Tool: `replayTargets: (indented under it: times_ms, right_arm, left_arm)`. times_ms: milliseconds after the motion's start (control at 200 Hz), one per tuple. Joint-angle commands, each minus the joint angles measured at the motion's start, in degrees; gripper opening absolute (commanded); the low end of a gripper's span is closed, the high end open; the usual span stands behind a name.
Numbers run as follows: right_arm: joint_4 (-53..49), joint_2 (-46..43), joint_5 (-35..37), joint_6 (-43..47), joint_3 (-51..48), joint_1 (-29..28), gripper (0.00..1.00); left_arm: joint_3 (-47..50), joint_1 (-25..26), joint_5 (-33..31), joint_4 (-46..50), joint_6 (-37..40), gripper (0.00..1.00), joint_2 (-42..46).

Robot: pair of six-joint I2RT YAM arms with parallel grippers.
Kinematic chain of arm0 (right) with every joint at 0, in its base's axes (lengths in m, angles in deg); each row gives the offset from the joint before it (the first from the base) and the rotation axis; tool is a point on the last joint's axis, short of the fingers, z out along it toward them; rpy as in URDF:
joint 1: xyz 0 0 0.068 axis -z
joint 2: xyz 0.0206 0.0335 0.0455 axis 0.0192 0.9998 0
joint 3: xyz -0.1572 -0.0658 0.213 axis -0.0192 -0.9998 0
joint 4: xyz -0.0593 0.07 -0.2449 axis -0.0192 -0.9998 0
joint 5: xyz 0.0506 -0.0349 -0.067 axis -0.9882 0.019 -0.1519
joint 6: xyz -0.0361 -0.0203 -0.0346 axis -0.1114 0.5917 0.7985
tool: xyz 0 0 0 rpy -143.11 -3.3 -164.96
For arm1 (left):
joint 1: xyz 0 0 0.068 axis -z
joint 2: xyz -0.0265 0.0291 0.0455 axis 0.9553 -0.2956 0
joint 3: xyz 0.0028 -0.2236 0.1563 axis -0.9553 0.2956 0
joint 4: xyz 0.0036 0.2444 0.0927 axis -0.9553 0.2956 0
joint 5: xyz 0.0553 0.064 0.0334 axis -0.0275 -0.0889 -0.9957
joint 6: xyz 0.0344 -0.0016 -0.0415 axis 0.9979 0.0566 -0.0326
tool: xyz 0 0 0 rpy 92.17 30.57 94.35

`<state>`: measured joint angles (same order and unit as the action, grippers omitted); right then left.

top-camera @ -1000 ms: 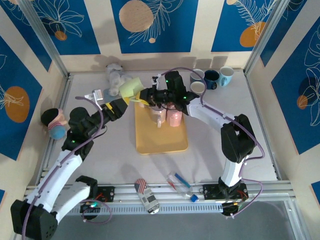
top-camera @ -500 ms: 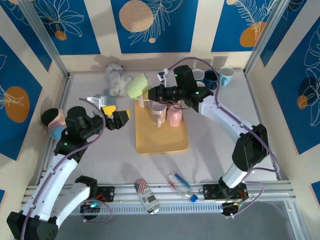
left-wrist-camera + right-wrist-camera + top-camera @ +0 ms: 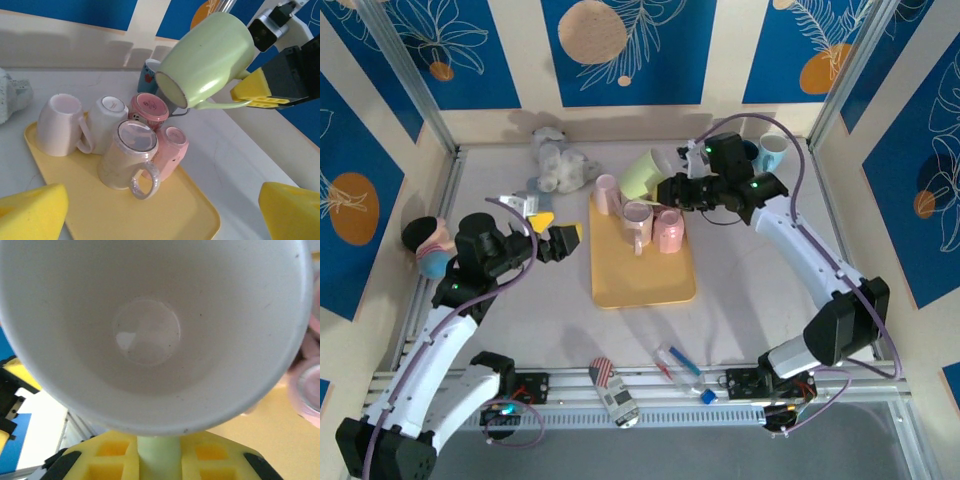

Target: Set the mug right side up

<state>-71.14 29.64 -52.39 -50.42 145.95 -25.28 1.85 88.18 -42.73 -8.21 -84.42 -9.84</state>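
pale green mug (image 3: 642, 172), white inside, tilted on side in air over far edge of yellow tray (image 3: 640, 285) — base toward left arm, mouth toward right wrist. handle mostly hidden between yellow fingers (image 3: 212, 460) — right pincer (image 3: 670, 188) clamped on it. left pincer (image 3: 558, 228) spread wide, empty, left of tray.

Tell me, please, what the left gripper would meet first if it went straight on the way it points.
The left gripper would probably meet the beige mug fronting the cluster on the yellow tray; depth is unclear.
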Motion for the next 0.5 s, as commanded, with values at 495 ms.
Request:
replayTargets:
  times_ms: [495]
  right_arm:
    - [-4.52,-18.78,21.86,11.72,-14.06,15.34,0.00]
  left_arm:
    - [2.36,-0.70,9.86,-9.90,-1.11,0.92,-5.15]
